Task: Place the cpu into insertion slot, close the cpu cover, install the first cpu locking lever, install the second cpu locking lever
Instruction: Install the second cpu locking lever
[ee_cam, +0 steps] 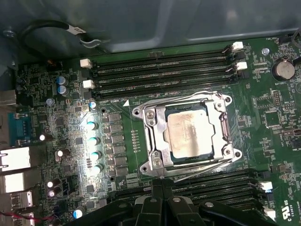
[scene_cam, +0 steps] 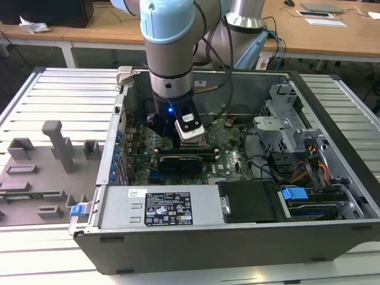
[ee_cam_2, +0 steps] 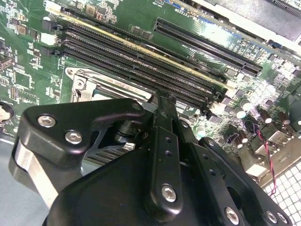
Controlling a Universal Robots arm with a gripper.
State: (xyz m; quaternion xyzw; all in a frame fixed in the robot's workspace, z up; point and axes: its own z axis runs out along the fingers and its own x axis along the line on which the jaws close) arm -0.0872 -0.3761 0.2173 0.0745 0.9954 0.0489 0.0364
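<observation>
The cpu (ee_cam: 190, 134) lies flat in the insertion slot (ee_cam: 141, 168) on the green motherboard, its pale metal face showing. The cpu cover (ee_cam: 157, 136) is down over it, framing the chip through its window. A thin wire lever (ee_cam: 225, 127) runs along one side of the socket. Another lever (ee_cam: 202, 169) runs slantwise along the edge nearest the fingers. My gripper (ee_cam: 162, 187) is shut just off that edge, with nothing visible between its fingers. In the second wrist view the gripper (ee_cam_2: 162, 100) reaches over the socket's rim (ee_cam_2: 77, 75). In the exterior view the gripper (scene_cam: 191, 141) hangs low inside the computer case.
Long black memory slots (ee_cam: 160, 70) flank the socket on two sides. Capacitors (ee_cam: 93, 141) and port blocks (ee_cam: 16, 160) stand on the board. The case holds a power supply (scene_cam: 160, 208), a drive cage (scene_cam: 297, 148) and cables. A grey fixture tray (scene_cam: 41, 172) lies at the exterior view's left.
</observation>
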